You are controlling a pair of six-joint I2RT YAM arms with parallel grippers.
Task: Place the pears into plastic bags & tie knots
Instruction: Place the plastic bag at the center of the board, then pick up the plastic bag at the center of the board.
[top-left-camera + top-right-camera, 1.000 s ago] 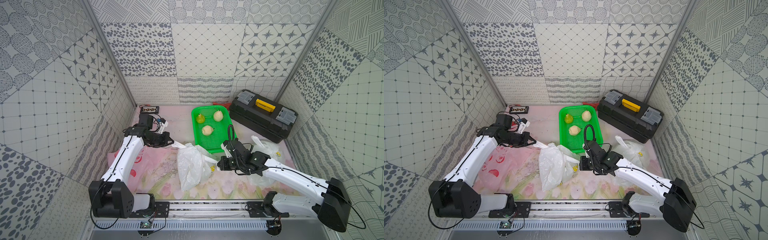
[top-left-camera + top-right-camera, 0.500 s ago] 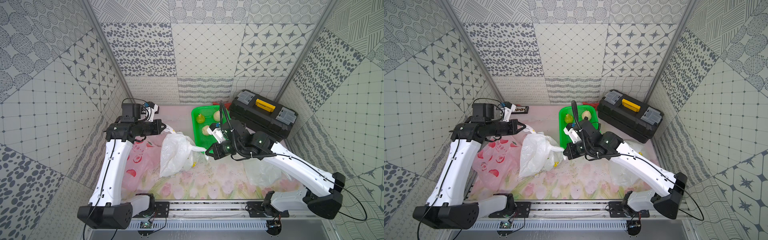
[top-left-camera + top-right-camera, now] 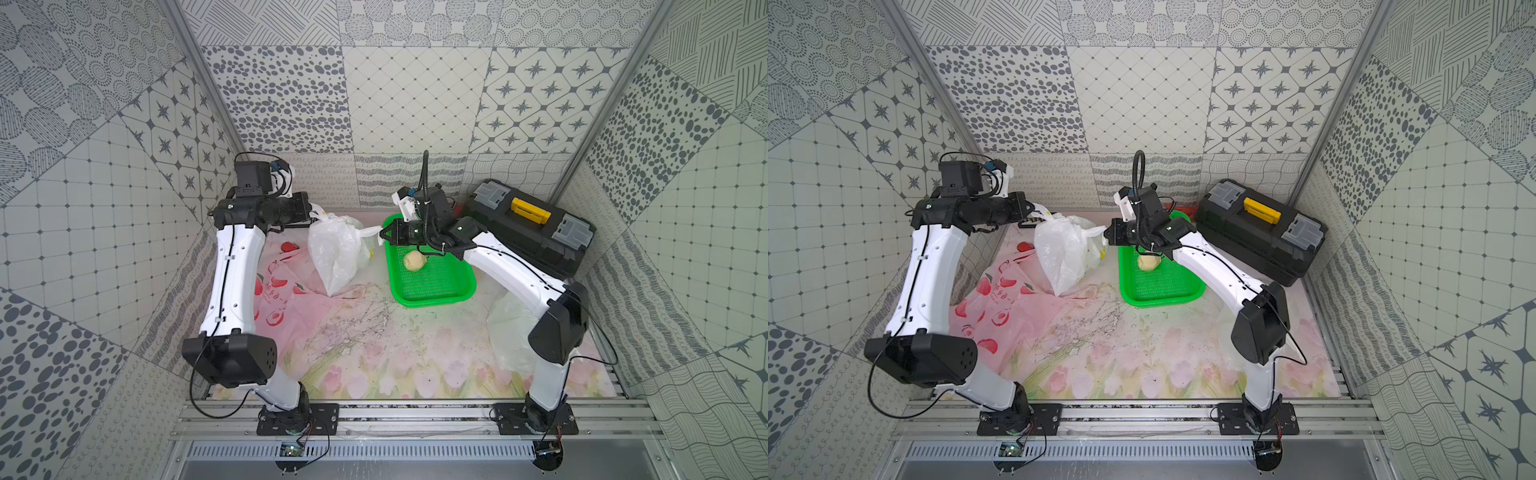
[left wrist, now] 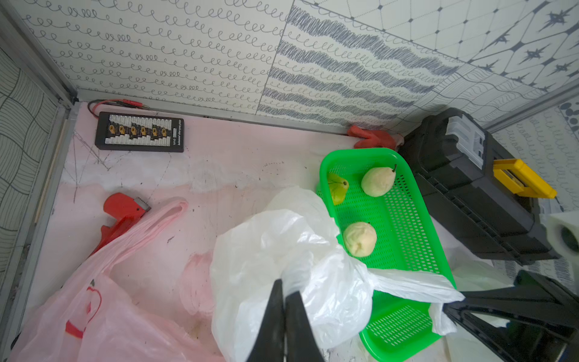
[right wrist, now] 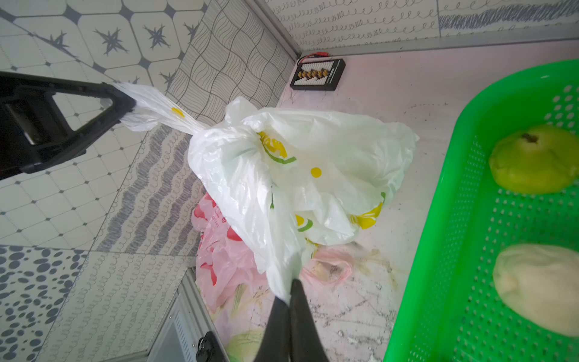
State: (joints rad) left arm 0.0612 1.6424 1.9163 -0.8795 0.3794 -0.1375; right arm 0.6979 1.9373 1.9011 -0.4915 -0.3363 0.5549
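Your left tool (image 4: 284,291) and right tool (image 5: 289,290) are each pinching a handle of the limp, slippery lemon-print bag (image 3: 336,253).

**Bright, Soft Light All Around**

The light is bright and even, and shadows are faint. The white bag (image 5: 313,150) shines a little. In its wrist view, the left gripper (image 4: 285,290) looks a bit fuzzy up close, and the wall lines (image 4: 156,62) bend near the edges. Both top views look sharp.
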